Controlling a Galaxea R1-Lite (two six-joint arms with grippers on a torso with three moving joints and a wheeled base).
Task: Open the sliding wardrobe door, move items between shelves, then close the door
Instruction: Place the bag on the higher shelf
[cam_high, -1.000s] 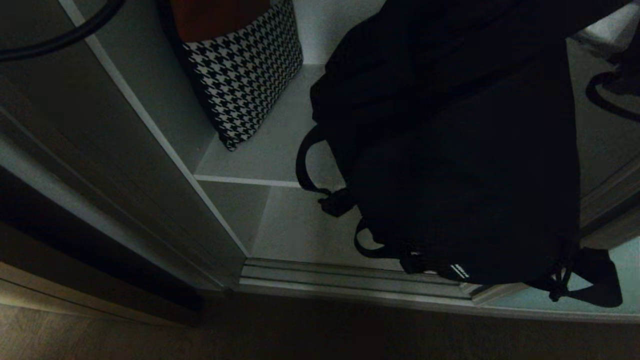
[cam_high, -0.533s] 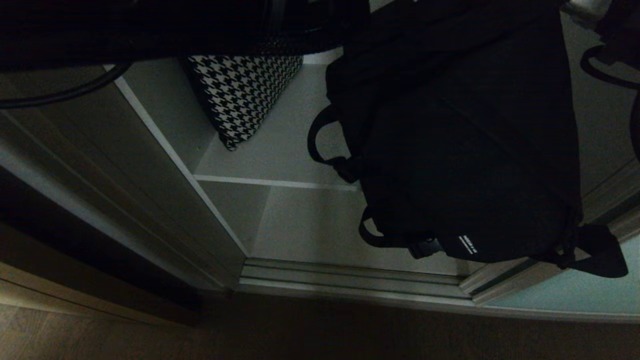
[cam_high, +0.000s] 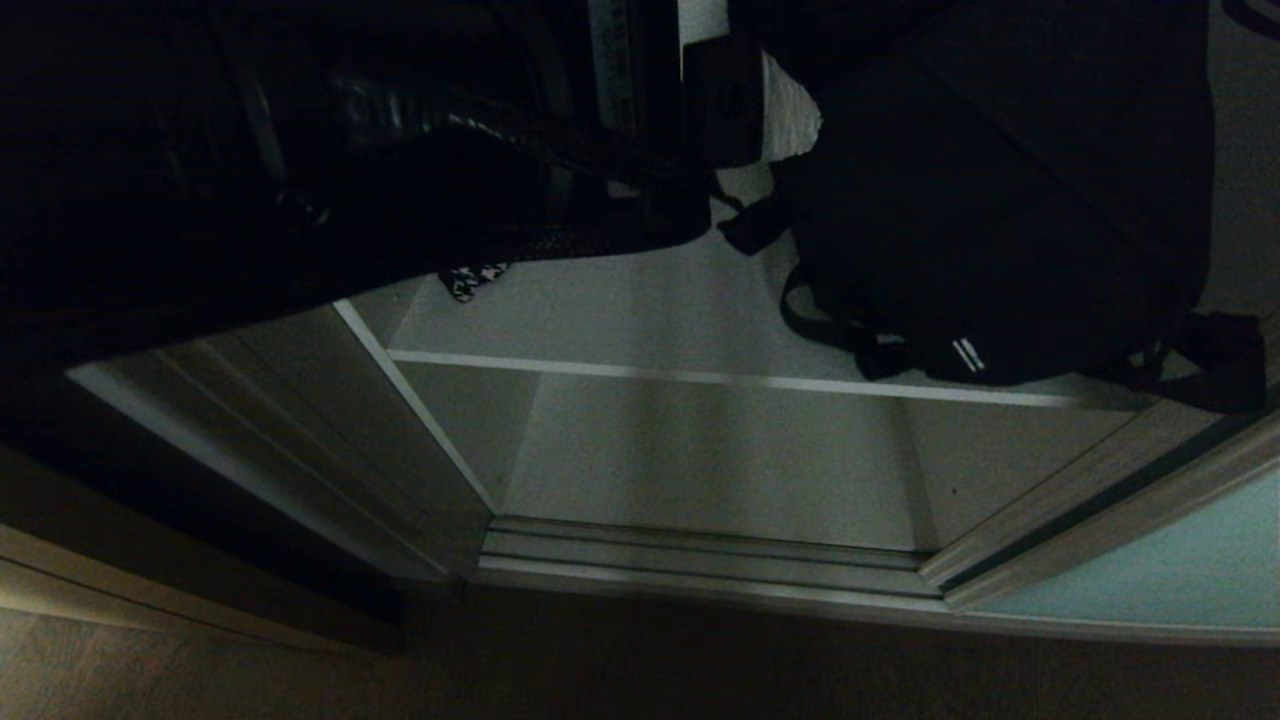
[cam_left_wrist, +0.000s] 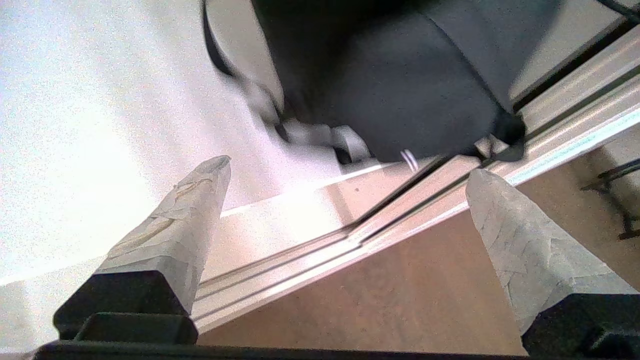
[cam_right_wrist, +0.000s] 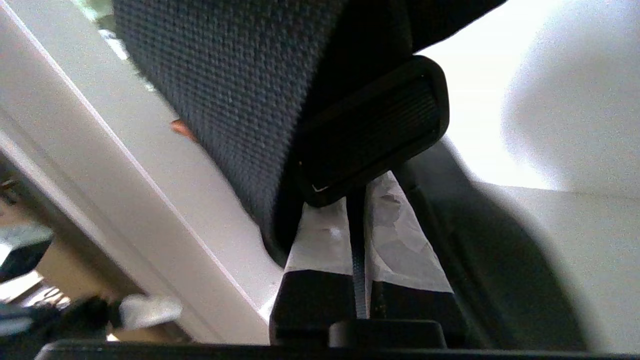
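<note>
Behind right gripper (cam_right_wrist: 356, 200): fingers pinch black bundle (cam_high: 1000, 200) strap, hidden from head view; left gripper (cam_left_wrist: 345, 172) wide, empty.

Coarse-woven black fabric bundle (cam_right_wrist: 225, 100), matte white-grey shelves (cam_high: 640, 310), frosted glass door (cam_high: 1180, 580), brushed metal track (cam_high: 700, 570)

The left arm (cam_high: 300, 150) hides most of the houndstooth cushion (cam_high: 478, 277).

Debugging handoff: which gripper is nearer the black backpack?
Right. The right gripper is shut on a strap of the black backpack; the left gripper is open, apart from it.
</note>
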